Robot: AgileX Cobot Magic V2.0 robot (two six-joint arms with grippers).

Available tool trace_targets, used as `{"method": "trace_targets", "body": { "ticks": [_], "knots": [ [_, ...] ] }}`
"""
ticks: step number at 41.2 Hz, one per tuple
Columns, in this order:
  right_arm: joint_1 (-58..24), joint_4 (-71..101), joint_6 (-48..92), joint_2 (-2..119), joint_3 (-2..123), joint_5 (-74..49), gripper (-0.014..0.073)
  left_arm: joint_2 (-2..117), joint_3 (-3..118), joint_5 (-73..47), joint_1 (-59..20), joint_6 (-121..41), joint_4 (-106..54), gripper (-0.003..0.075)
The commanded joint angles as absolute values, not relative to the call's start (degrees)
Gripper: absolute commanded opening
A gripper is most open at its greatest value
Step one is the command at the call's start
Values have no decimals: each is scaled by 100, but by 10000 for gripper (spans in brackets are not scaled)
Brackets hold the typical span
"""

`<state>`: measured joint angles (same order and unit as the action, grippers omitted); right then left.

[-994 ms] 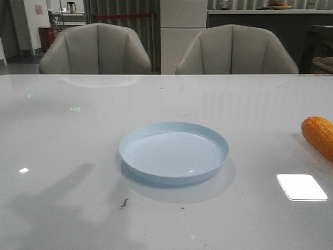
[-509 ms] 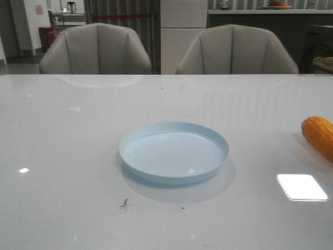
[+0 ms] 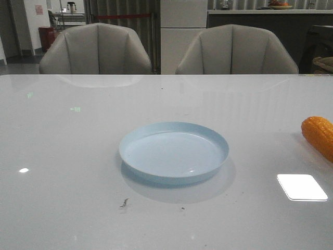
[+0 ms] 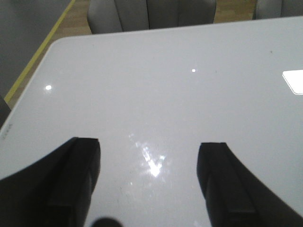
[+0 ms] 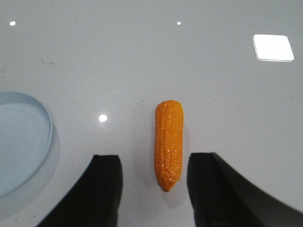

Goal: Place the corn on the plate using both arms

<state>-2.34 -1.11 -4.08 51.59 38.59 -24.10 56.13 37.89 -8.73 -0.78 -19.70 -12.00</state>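
Note:
The pale blue plate point(image 3: 174, 152) rests in the middle of the white table, with nothing on it. At the table's right edge lies the orange corn point(image 3: 319, 135), partly cut off by the front view. In the right wrist view the corn point(image 5: 169, 143) lies on the table with its tapered end between the wide-apart fingers of my right gripper point(image 5: 154, 163), which is open above it and touches nothing. A slice of the plate point(image 5: 21, 142) shows beside it. My left gripper point(image 4: 149, 151) is open over bare table. Neither gripper appears in the front view.
Two grey chairs point(image 3: 96, 49) point(image 3: 237, 50) stand behind the far table edge. Bright light reflections point(image 3: 302, 186) lie on the glossy tabletop. The left wrist view shows the table's rounded corner point(image 4: 52, 45) and floor beyond.
A faint arm shadow on the near left of the table a second ago has gone. The plate and corn have not moved.

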Motion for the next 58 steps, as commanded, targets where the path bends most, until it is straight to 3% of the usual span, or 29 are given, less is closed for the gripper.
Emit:
{"method": "trace_targets", "body": {
  "ticks": [1,13,19,24,38,58],
  "knots": [
    [-215,-156,-363,5147,4097,-2375,435,5289,3686,-305,-102,-1963,-1297,494],
    [-215,-333,-653,6370,5680,-3314,445,5165,3642,-417,-102,-1963,-1321,494],
    [-215,-584,-653,7366,6579,-3767,545,5165,3635,-481,-102,-1963,-1415,494],
    [-215,-646,-653,8219,6996,-3832,552,5165,3635,-481,-102,-1963,-1416,494],
    [-215,-646,-699,9768,7395,-3530,550,5165,3635,-532,-102,-1963,-1416,494],
    [20,-650,-699,10591,7395,-3151,550,5165,3635,-873,-102,-1963,-1416,494]
  ]
}}
